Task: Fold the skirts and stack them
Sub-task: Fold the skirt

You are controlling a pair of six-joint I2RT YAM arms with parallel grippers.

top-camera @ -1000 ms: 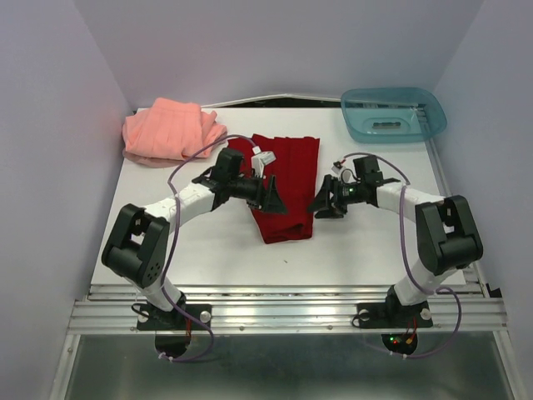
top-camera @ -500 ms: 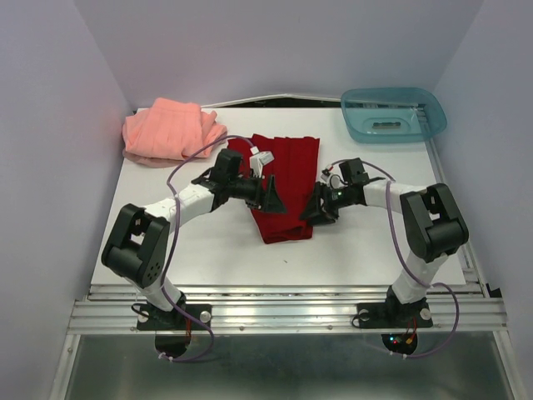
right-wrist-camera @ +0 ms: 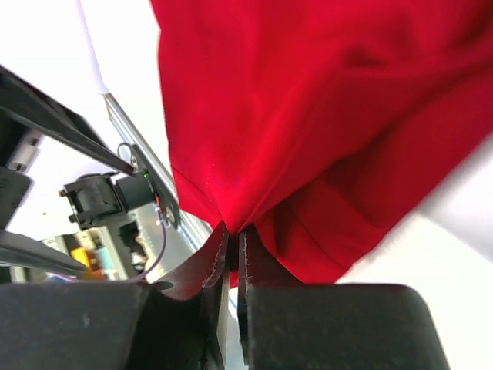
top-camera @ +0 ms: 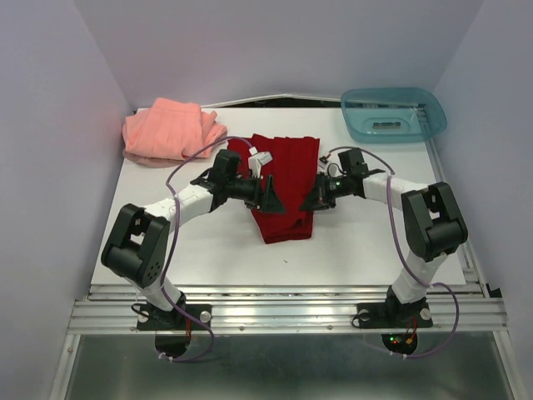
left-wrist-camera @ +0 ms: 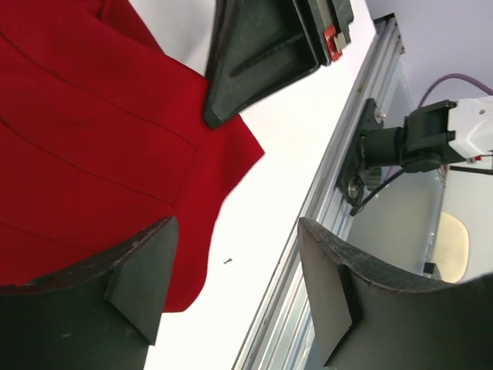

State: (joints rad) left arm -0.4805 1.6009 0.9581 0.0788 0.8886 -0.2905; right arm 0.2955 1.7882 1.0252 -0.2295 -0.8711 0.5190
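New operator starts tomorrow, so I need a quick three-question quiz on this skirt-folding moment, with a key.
1. True or false: the right claw is shut on an edge of the red skirt.
2. Where does the pink skirt lie? A) at the far-left corner of the table; B) under the red skirt; C) between the arms' bases.
3. Fill in: the left claw is ____, with nothing gripped between its fingers.
Key: 1 true; 2 A; 3 open.

Far corners: teal tray [top-camera: 353, 122], pink skirt [top-camera: 171, 129]
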